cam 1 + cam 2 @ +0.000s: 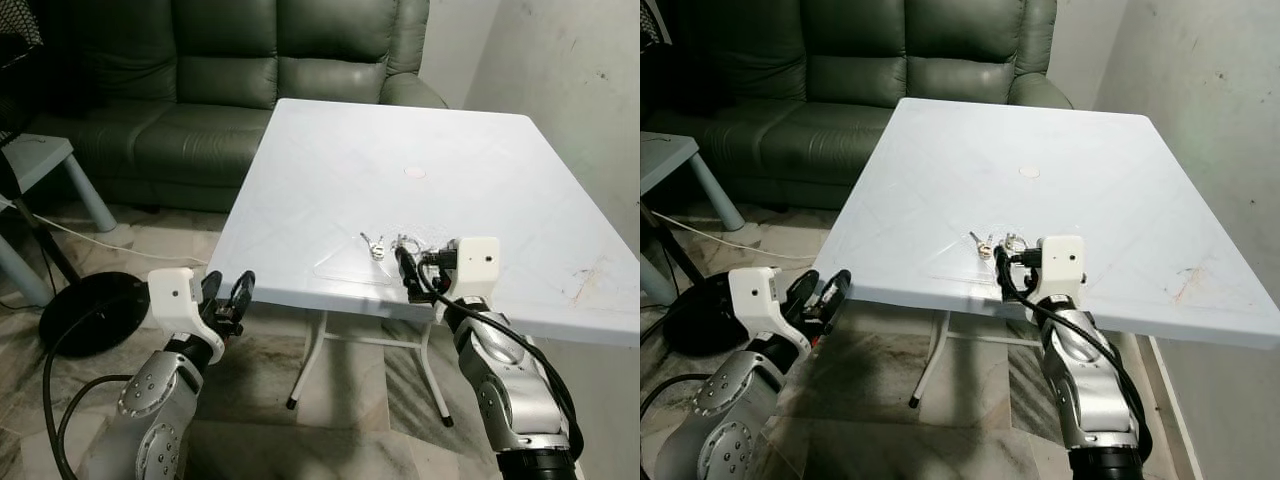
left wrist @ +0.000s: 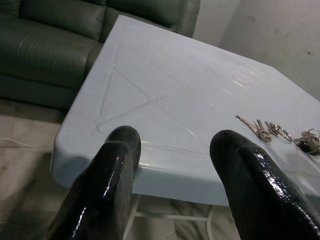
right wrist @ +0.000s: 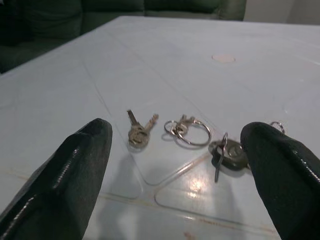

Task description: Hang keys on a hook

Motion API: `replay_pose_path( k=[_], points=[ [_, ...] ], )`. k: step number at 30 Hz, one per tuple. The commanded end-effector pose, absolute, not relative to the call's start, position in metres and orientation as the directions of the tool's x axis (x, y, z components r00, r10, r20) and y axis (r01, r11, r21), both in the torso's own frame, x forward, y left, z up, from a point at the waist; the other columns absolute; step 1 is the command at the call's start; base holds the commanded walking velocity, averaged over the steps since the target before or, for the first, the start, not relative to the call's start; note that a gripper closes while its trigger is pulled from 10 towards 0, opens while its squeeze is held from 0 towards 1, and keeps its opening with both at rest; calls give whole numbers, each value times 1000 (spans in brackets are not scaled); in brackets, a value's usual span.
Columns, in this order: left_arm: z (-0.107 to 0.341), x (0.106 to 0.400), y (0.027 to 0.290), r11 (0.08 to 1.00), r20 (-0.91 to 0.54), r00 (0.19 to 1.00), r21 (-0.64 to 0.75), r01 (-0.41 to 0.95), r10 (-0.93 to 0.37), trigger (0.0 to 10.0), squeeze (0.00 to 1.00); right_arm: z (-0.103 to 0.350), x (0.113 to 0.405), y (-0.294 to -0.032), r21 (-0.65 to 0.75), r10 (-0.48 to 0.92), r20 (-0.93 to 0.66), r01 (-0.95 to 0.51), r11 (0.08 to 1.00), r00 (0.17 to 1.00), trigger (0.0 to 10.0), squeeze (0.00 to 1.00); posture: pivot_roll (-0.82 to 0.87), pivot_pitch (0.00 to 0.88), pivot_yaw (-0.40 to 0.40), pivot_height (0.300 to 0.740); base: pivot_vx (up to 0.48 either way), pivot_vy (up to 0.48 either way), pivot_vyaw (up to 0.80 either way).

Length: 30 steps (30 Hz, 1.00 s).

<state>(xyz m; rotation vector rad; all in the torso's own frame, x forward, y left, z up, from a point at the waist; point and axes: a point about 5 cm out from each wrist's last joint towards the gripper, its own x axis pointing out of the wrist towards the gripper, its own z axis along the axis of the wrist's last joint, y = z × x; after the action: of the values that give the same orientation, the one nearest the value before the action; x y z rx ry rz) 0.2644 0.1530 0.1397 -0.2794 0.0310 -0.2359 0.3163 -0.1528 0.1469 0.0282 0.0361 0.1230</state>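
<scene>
- Right hand [image 3: 175, 165] spread wide at the near edge of the white plastic table [image 1: 330, 160], grasping nothing.
- Could shove the flat silver keys on rings [image 3: 176, 129] instead of gripping.
- Left hand [image 2: 175, 165] released, idle.

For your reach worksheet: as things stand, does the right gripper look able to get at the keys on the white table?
Probably yes: the right gripper is open, just short of the keys, nothing between.

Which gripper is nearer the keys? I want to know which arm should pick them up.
Right. The right gripper is open at the table's near edge, just short of the keys. The left gripper hangs open off the table's corner, farther away.
</scene>
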Motion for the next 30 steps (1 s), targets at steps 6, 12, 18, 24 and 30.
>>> replay_pose_path(
  k=[6, 12, 18, 24, 30],
  points=[
    [146, 259, 150, 935, 5, 971, -268, 231, -239, 10000, 0, 160, 329, -144, 35, 116, -5, -115, 993, 993, 10000, 0, 211, 140, -32, 740, 0, 0, 0],
    [148, 259, 152, 937, 0, 972, -266, 225, -233, 10000, 0, 169, 342, -133, 19, 136, 26, -137, 990, 990, 10000, 0, 221, 152, -30, 740, 0, 0, 0],
    [154, 263, 155, 940, 6, 973, -257, 224, -230, 10000, 0, 176, 358, -129, 2, 113, 40, -113, 994, 993, 10000, 0, 235, 172, -22, 740, 0, 0, 0],
    [159, 263, 156, 941, 5, 972, -247, 230, -236, 10000, 0, 182, 372, -128, 0, 72, 53, -73, 997, 996, 10000, 0, 256, 199, -8, 740, 0, 0, 0],
    [159, 258, 155, 940, -12, 968, -243, 239, -250, 10000, 0, 185, 383, -133, 4, 9, 56, -9, 1000, 998, 10000, 0, 267, 218, 1, 740, 0, 0, 0]
  ],
)
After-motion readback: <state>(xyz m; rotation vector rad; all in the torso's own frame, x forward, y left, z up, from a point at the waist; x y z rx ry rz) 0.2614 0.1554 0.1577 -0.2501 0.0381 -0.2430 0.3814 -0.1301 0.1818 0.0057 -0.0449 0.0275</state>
